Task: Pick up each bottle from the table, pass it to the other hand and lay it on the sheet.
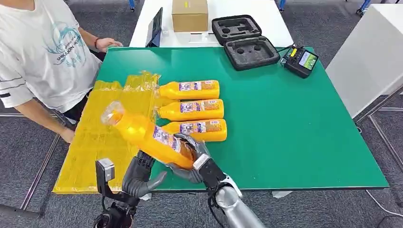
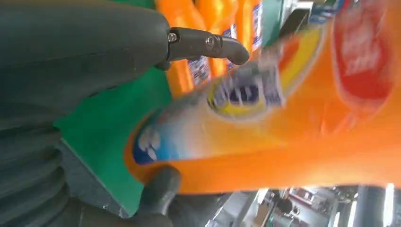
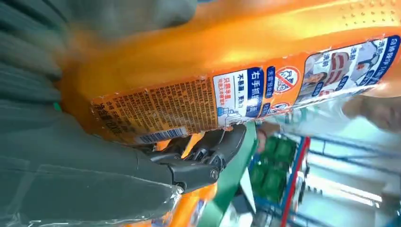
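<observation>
My right hand (image 1: 192, 159) grips the base end of an orange bottle (image 1: 147, 135), which hangs tilted over the table's near edge with its clear cap toward the yellow sheet (image 1: 95, 147). In the right wrist view the fingers (image 3: 203, 165) wrap under the labelled bottle (image 3: 227, 71). My left hand (image 1: 140, 176) is just beneath the bottle, fingers reaching up at it. In the left wrist view a straight finger (image 2: 208, 45) and the thumb (image 2: 158, 191) bracket the bottle (image 2: 283, 123) without closing. Three more orange bottles (image 1: 189, 90), (image 1: 190, 109), (image 1: 199, 129) lie side by side on the green table (image 1: 285, 118).
A person (image 1: 43, 52) stands at the left by the sheet, one hand on the table's far corner. At the back are a cardboard box (image 1: 189, 14), a tablet (image 1: 156, 26), an open black foam case (image 1: 244, 40) and a small device (image 1: 300, 60).
</observation>
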